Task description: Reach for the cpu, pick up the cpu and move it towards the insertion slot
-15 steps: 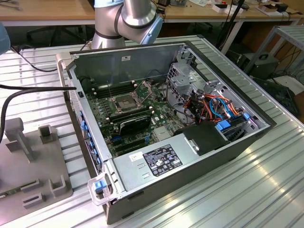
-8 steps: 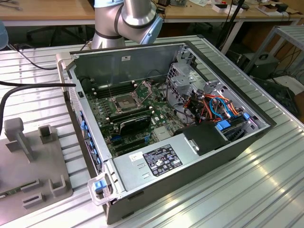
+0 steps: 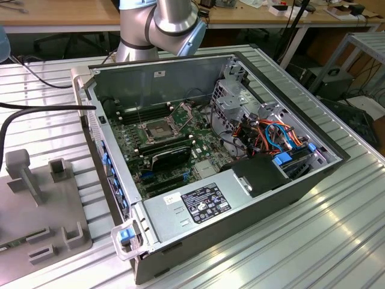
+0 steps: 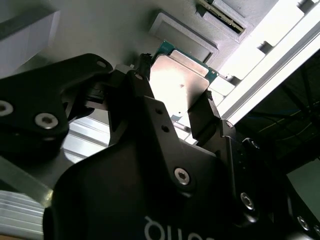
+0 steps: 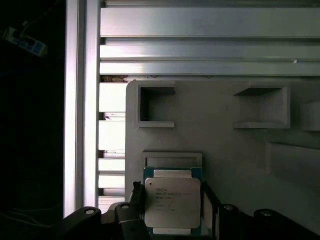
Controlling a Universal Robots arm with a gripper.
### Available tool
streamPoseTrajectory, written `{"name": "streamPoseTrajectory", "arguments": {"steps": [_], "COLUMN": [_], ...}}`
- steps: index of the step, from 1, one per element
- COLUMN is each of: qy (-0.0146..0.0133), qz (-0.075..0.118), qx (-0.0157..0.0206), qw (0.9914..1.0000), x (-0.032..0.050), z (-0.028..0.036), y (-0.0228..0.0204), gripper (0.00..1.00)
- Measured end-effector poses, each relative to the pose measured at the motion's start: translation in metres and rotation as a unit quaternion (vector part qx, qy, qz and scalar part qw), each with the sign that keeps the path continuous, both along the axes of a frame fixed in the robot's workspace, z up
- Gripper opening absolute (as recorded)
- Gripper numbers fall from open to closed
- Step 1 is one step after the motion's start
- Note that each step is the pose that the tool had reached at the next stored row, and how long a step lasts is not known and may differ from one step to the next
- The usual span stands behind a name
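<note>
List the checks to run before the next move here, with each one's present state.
1. The tool is shut on the cpu, against two opposite edges in the first wrist view: ok.
2. The cpu sits square in the grip, not skewed: ok.
3. The cpu is lifted clear of the grey tray: cannot tell.
4. The insertion slot shows its dark centre uncovered in the exterior view: ok.
5. The case is open on top above the slot: ok.
</note>
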State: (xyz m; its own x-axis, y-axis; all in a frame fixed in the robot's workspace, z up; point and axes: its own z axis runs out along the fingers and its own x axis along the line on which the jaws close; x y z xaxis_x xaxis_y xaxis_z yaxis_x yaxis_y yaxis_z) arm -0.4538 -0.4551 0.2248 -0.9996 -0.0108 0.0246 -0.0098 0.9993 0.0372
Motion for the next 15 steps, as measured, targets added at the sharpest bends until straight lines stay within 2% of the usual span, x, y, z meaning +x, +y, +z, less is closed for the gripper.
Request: {"name": "streamPoseTrajectory", "arguments": {"steps": [6,15], "qy": [0.0001,0.0000], "qz": [0.000,0.000], "qx": [-0.0001,0.0000], "qw": [1.00000,1.00000], "x": [0.0000,0.0000], "z": [0.0019,0.0114], "y": [0.0000,0.0000], "gripper": [0.55,0.55]}}
